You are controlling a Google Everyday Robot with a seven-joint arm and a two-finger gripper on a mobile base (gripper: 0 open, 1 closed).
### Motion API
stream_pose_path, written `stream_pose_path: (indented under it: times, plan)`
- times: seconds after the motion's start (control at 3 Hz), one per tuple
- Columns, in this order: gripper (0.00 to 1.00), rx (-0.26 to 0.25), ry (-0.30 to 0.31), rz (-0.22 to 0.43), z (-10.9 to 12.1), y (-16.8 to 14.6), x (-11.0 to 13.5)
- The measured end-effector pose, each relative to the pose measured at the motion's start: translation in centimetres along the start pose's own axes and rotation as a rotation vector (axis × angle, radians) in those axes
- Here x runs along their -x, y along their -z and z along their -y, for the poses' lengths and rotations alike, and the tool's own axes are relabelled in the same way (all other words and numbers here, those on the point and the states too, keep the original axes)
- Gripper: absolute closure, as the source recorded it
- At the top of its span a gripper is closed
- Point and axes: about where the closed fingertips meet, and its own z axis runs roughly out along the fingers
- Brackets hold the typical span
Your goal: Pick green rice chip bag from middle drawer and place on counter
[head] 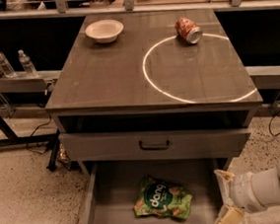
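The green rice chip bag lies flat on the floor of the open middle drawer, near its centre, logo up. My gripper reaches in from the lower right on a white arm, over the drawer's right wall and to the right of the bag, not touching it. Its two tan fingers stand apart with nothing between them. The counter with its white circle ring is above, at the middle of the view.
A red-orange soda can lies on the ring's far edge. A white bowl sits at the counter's back left. A shut drawer front with a dark handle overhangs the open drawer. Water bottles stand on a side shelf at left.
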Motion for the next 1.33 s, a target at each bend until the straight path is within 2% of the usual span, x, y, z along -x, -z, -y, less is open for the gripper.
stream_pose_path:
  times: [0.33,1.0,1.33]
  plan:
    - [0.00,0.010,-0.034,0.066,0.2,-7.3,1.1]
    - [0.00,-0.034,-0.069,0.080,1.4,-17.8,1.4]
    - [0.00,-0.074,-0.091,0.069,2.6,-21.1,0.5]
